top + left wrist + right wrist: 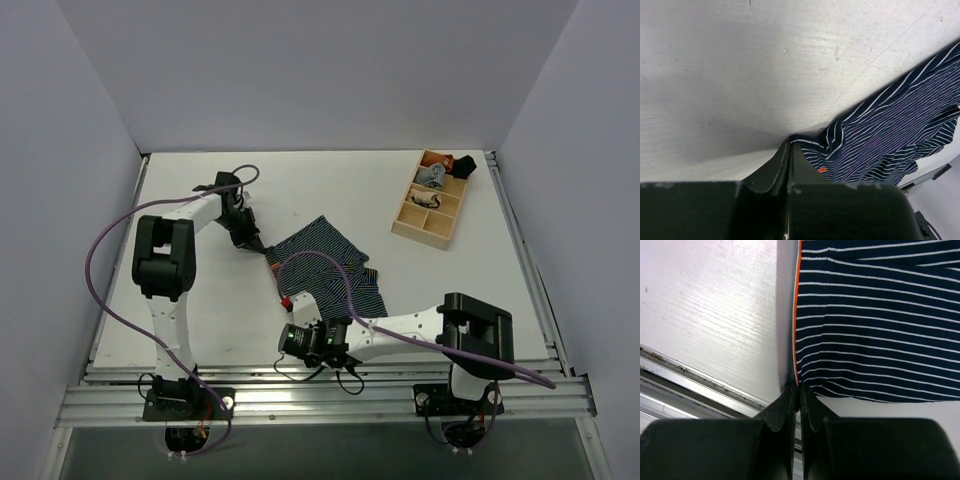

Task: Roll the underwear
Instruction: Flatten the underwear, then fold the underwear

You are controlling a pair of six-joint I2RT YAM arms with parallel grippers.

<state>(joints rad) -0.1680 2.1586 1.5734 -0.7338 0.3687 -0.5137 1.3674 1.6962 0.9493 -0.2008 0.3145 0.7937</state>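
We see the underwear lying spread on the table, between the two arms. The left gripper is closed tight on its far-left corner. The right gripper is closed tight on the orange-edged near corner.

Underwear lies mid-table, left gripper at its 9 o'clock corner, right gripper at 7 o'clock. Tray sits toward 2 o'clock, rolled garments in its far compartments.
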